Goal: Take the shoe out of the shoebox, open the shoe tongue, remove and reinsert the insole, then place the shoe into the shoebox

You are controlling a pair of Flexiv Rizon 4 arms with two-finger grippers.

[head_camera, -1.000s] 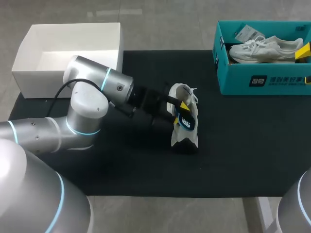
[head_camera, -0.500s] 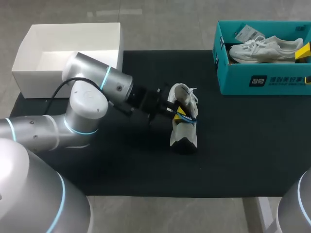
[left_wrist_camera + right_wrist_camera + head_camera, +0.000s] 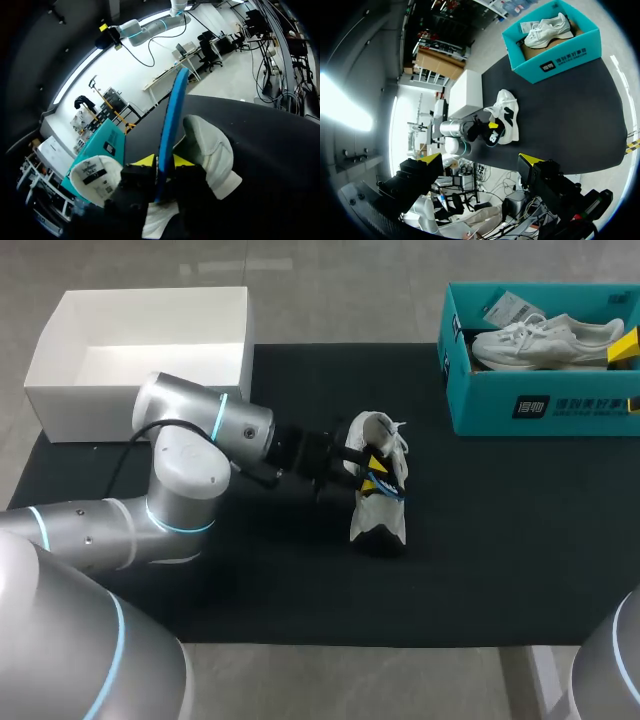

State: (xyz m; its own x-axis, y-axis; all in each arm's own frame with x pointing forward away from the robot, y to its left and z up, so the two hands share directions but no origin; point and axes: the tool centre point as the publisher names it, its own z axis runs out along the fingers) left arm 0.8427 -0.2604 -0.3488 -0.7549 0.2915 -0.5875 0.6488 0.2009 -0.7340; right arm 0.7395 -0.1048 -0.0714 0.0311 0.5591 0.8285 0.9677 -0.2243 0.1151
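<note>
Our right gripper (image 3: 481, 160) hangs high above the black mat (image 3: 570, 115), its yellow-tipped fingers (image 3: 432, 158) spread wide with nothing between them. Taking twelve o'clock as straight ahead of it, we see the white sneaker with black side markings (image 3: 506, 117) resting on the mat at about one o'clock. The silver left arm (image 3: 452, 131) comes in at eleven o'clock. Its left gripper (image 3: 491, 129) is against the sneaker, with a dark blue flat insole (image 3: 493, 136) at its tip. Farther off at one o'clock stands the teal cardboard shoebox (image 3: 555, 55), with a second white sneaker (image 3: 547, 27) inside. The white rectangular box (image 3: 465, 92) stands between eleven and twelve.
</note>
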